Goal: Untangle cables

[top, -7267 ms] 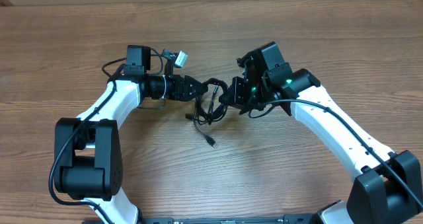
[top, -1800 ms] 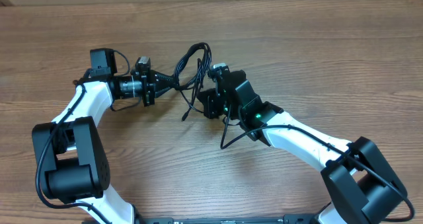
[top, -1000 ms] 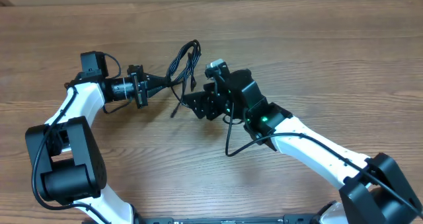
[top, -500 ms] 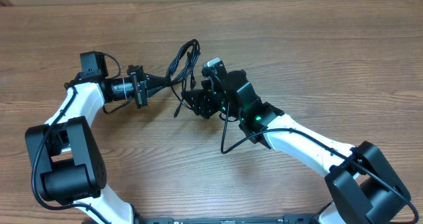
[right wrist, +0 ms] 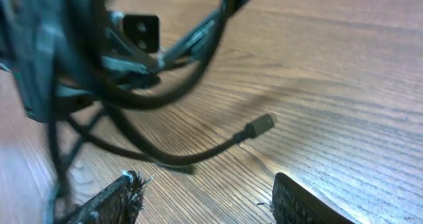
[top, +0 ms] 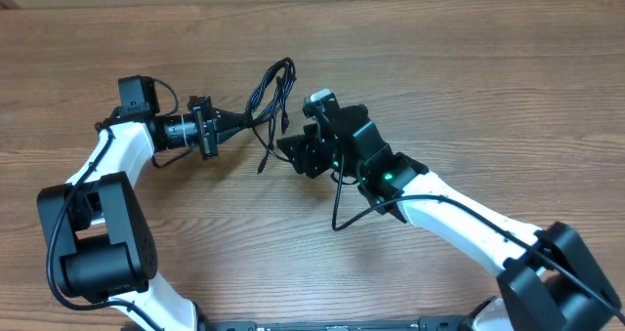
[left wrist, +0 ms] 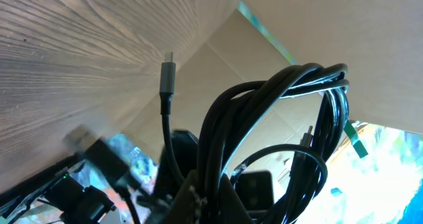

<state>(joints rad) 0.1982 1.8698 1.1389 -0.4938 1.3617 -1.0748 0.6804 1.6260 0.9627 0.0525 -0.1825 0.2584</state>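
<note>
the left gripper (top: 237, 119) is clamped on the cables (top: 274, 85), a looped bundle lifted at upper centre; one loose plug end (right wrist: 262, 124) trails toward the right gripper (right wrist: 205, 201), the nearer one, jaws apart and empty.

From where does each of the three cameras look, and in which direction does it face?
Overhead: above the table, facing straight down; both arms show, left gripper shut on the cables, right gripper open beside them.
Left wrist: on the left arm, facing along its fingers into the held loops.
Right wrist: low over the table, facing forward between its own fingers at a plug end.
Shared: both wrist views show the cables.
</note>
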